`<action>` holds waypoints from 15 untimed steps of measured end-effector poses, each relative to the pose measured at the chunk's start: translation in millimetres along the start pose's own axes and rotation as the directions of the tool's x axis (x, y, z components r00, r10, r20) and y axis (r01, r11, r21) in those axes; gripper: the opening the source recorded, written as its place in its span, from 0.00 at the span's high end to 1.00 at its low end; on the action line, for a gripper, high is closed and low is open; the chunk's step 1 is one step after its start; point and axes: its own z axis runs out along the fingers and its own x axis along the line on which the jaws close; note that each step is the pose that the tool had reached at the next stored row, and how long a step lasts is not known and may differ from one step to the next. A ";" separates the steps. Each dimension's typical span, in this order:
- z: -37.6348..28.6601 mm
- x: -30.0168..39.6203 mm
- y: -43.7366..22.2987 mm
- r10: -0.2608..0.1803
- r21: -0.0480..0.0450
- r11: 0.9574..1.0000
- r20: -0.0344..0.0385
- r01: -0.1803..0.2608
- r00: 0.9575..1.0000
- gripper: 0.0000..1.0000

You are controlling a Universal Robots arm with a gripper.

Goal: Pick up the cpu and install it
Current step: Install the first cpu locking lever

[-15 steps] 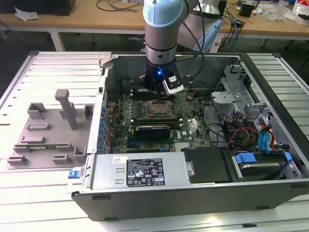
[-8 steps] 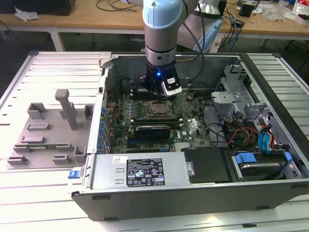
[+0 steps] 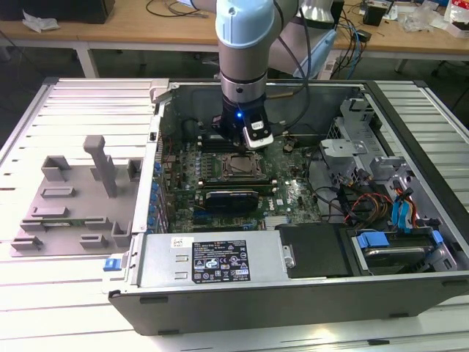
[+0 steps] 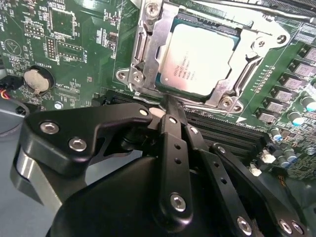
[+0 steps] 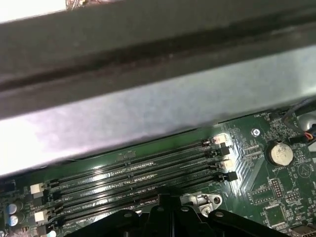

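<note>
The flat square silver-topped cpu (image 4: 200, 59) already lies seated in the metal-framed socket (image 4: 143, 49) at the middle of the green motherboard (image 4: 74, 54), seemingly installed, while the black gripper (image 4: 170, 106), fingers pressed together and holding nothing, hovers beside the socket's edge

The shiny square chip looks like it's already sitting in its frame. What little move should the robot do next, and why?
Probably lift straight up a little. In the second wrist view the cpu lies flat inside the socket frame, and the gripper, closed on nothing, points at the frame's edge just beside the chip. With nothing held, backing off seems safest.
</note>
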 end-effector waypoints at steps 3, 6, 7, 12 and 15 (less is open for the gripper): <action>0.3 0.0 -0.2 0.004 0.004 1.000 0.002 -0.004 1.000 0.89; -2.3 -0.2 0.3 0.005 0.004 1.000 0.002 -0.005 1.000 0.89; -4.6 -0.2 0.7 0.005 0.004 1.000 0.002 -0.005 1.000 0.89; -13.7 0.1 4.8 0.005 0.003 1.000 0.003 -0.005 1.000 0.89; -13.3 1.0 7.7 0.004 0.002 1.000 0.007 -0.004 1.000 0.89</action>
